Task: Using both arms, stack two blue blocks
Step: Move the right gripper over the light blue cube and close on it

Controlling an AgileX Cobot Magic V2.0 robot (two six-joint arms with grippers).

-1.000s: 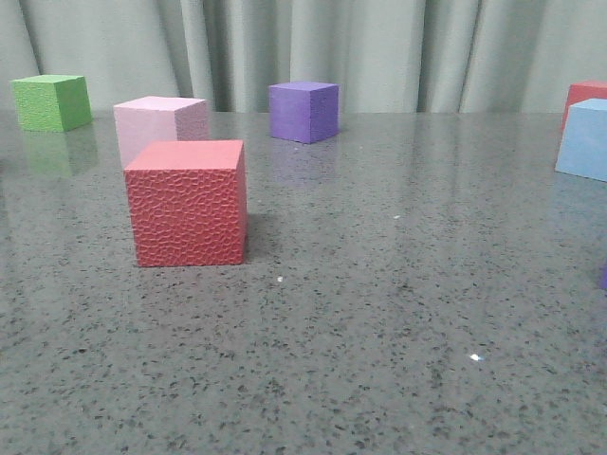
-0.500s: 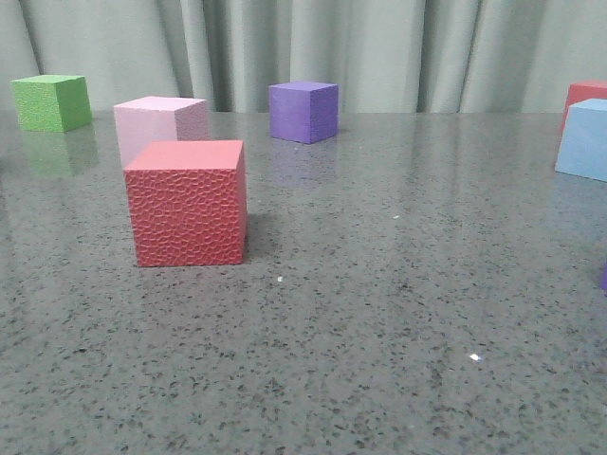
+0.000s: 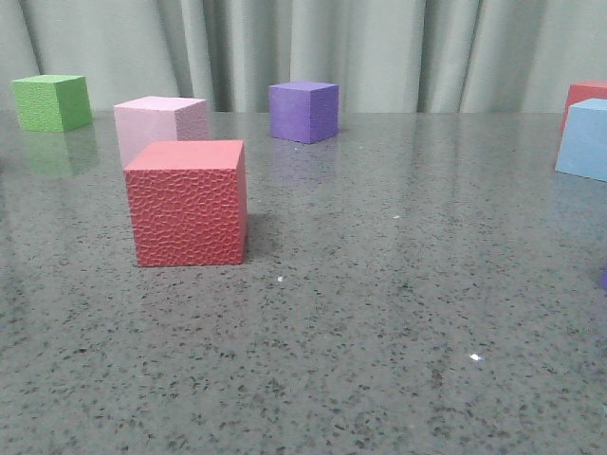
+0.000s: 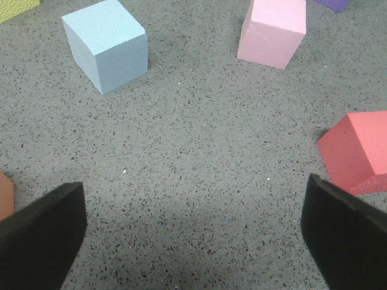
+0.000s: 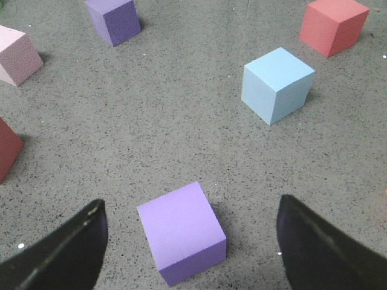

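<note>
Left wrist view shows the left gripper [image 4: 193,241] spread wide over bare grey table [image 4: 199,163], one blue block [image 4: 106,44] well ahead of its fingers and standing apart from the pink cube [image 4: 272,30]. Right gripper [image 5: 190,254] is likewise wide open, a light purple cube [image 5: 181,232] between its fingers, the second blue block [image 5: 277,84] farther on with open table around it; in the front view this block [image 3: 583,139] sits at the right edge

On the table [image 3: 379,313], the nearest cube [image 3: 188,204] stands left of centre, with a second cube [image 3: 161,123] close behind it and slightly to its left, and a third cube [image 3: 52,102] farther left, towards the table's back edge. A fourth cube [image 3: 303,111] sits at the back near the middle, well apart from the others. At the far right edge stands a block [image 3: 585,139], with a fifth cube [image 3: 590,93] just behind it.
</note>
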